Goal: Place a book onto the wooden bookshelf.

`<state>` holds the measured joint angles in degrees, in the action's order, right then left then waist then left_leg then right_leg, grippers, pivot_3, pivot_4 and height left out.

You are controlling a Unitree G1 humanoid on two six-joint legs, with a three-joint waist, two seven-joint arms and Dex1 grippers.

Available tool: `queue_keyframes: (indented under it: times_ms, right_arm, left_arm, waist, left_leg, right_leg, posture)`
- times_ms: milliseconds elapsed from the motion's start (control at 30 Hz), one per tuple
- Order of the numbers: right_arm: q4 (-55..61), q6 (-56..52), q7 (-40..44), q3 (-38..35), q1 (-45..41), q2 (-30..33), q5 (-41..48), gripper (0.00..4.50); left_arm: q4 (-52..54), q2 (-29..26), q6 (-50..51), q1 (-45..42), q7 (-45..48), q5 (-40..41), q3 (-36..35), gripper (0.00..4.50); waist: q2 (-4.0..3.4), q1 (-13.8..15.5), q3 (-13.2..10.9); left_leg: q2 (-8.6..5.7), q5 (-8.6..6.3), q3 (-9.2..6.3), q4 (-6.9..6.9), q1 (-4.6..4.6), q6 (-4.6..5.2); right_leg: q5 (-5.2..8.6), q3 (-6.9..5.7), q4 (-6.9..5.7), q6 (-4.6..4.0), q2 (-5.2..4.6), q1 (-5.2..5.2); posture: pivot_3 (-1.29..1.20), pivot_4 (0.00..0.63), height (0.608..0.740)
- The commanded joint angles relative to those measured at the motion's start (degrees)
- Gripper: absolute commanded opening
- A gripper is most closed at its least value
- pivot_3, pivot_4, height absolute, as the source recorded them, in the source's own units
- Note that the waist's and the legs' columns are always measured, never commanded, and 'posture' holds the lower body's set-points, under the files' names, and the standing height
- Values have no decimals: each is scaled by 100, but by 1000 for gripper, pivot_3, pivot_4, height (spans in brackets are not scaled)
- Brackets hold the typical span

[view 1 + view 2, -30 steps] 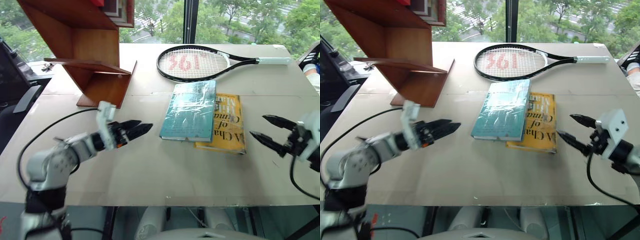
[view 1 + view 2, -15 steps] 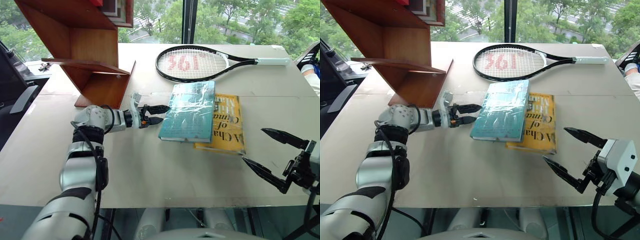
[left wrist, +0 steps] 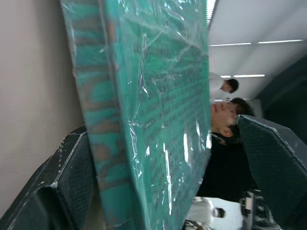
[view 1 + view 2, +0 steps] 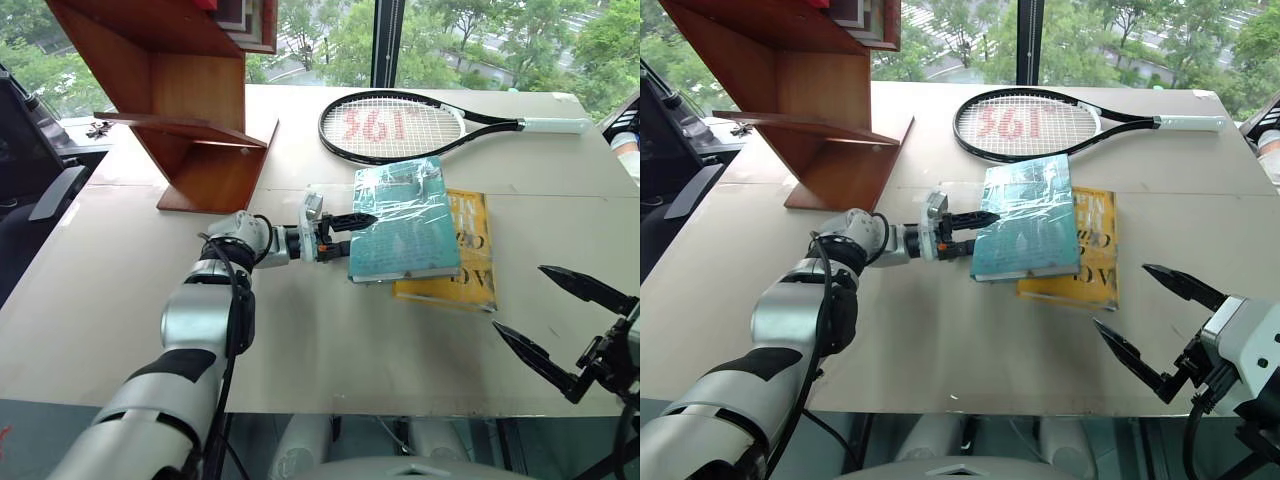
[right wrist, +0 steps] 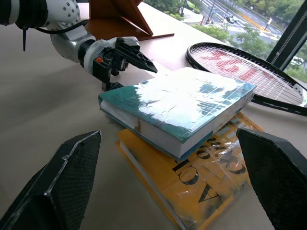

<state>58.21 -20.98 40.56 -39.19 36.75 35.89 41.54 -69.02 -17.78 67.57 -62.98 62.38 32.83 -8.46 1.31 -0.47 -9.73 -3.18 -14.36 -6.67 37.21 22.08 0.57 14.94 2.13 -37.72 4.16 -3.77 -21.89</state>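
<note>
Straddling one teal book (image 4: pixel 404 219) atop one yellow book (image 4: pixel 465 278), left tool (image 4: pixel 345 233) gapes; right tool (image 4: pixel 560 327) gapes too.

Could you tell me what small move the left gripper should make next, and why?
Probably close the fingers. The left gripper stands open astride the spine edge of the book, one finger above the cover and one below, so the edge already sits between them. The book lies on the yellow book, not yet lifted.

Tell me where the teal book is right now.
In the head views the book lies mid-table, overlapping the yellow book, just in front of the racket. The left gripper straddles its left edge, jaws open.
</note>
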Motion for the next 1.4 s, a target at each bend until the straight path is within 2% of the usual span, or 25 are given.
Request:
queue_keyframes:
  times_ms: [33,200,300,567,600,733,833,867,967,1033,1067,1133,1267,1333,1400]
  right_arm:
    - [179,180,-136,-103,64,72,61,4475]
    - [178,163,-199,1,114,62,24,4475]
    - [167,204,-136,-5,180,11,39,4500]
    - [80,302,1,33,200,10,85,4500]
    - [49,305,10,70,149,30,86,4500]
    - [-132,271,30,275,-223,142,117,4500]
    - [-396,252,108,446,-652,290,200,4500]
    - [-508,258,160,486,-794,340,233,4500]
    - [-847,248,243,771,-1328,482,252,4500]
    - [-1126,278,346,1036,-1689,528,182,4500]
    - [-1280,310,413,1193,-1869,532,123,4500]
    - [-1590,399,551,1523,-2249,512,7,4500]
    - [-2017,530,729,1982,-2967,425,-53,4500]
    - [-2178,586,813,2141,-3265,391,-73,4500]
    - [-2277,622,865,2240,-3477,372,-82,4500]
  left_arm:
    - [-112,82,-74,-109,-86,-97,-228,4500]
    - [-306,214,-374,-62,-585,-123,-692,4500]
    - [-350,244,-343,-109,-546,-98,-899,3822]
    - [15,-44,490,-128,293,-165,-754,309]
    - [154,-131,666,-111,396,-116,-733,113]
    - [1512,-513,1607,164,569,363,-706,113]
    - [4084,-626,2112,658,25,999,-1111,113]
    - [4983,-588,1939,763,-262,1095,-1263,113]
    - [7558,-1008,86,1162,-380,598,-726,113]
    - [8406,-1371,-2134,1371,-53,-376,-147,113]
    - [8471,-1596,-3226,1349,91,-891,101,113]
    - [8176,-2115,-4841,1048,300,-1663,364,113]
    - [6207,-3618,-7936,350,429,-3142,650,113]
    - [5160,-4279,-8891,56,464,-3582,787,113]
    - [4379,-4672,-9497,-210,521,-3892,954,113]
  waist:
    - [0,-15,0]
    - [0,-14,0]
    - [0,-14,0]
    - [0,-28,-1]
    - [2,-29,-2]
    - [7,-68,-11]
    - [10,-89,-15]
    - [11,-39,-14]
    - [16,-5,-15]
    - [18,3,-16]
    - [12,29,-13]
    - [8,63,-14]
    - [-5,18,-18]
    - [-8,-29,-16]
    - [-7,-59,-19]
  left_leg:
    - [0,0,-1,0,0,0]
    - [2,0,-1,0,-2,0]
    - [2,0,0,0,-4,0]
    - [0,0,1,0,-3,0]
    - [0,0,1,-1,-2,0]
    - [6,0,2,-1,-2,0]
    - [16,1,9,-2,3,-2]
    - [17,1,9,-1,7,-3]
    - [16,16,4,10,51,-28]
    - [17,17,13,7,68,-33]
    - [16,18,15,4,65,-33]
    - [14,18,23,-3,61,-34]
    - [15,18,31,-4,58,-31]
    - [17,10,42,-13,53,-14]
    - [19,7,43,-10,56,-8]
  right_leg:
    - [0,0,0,0,0,0]
    - [0,0,-1,1,-2,0]
    - [1,1,-4,1,-3,1]
    - [6,0,-6,10,-1,0]
    - [5,0,-6,8,-1,0]
    - [1,3,-8,2,0,-4]
    - [-1,14,-9,-2,-4,-11]
    - [-1,13,-9,-2,-10,-13]
    - [-3,12,-9,-4,-34,-52]
    - [-6,19,-7,-8,-36,-71]
    - [-6,21,-3,-8,-35,-72]
    - [-6,20,2,-9,-29,-73]
    - [-9,20,2,-14,-6,-75]
    - [-9,31,5,-14,-2,-77]
    - [-9,31,3,-13,5,-83]
  posture:
    - [0,150,740]
    - [0,150,740]
    - [0,150,740]
    - [0,150,740]
    - [0,150,740]
    - [0,150,740]
    - [0,150,740]
    - [0,150,740]
    - [0,150,740]
    - [0,150,740]
    - [0,150,740]
    - [0,150,740]
    - [0,150,740]
    - [0,150,740]
    - [0,150,740]
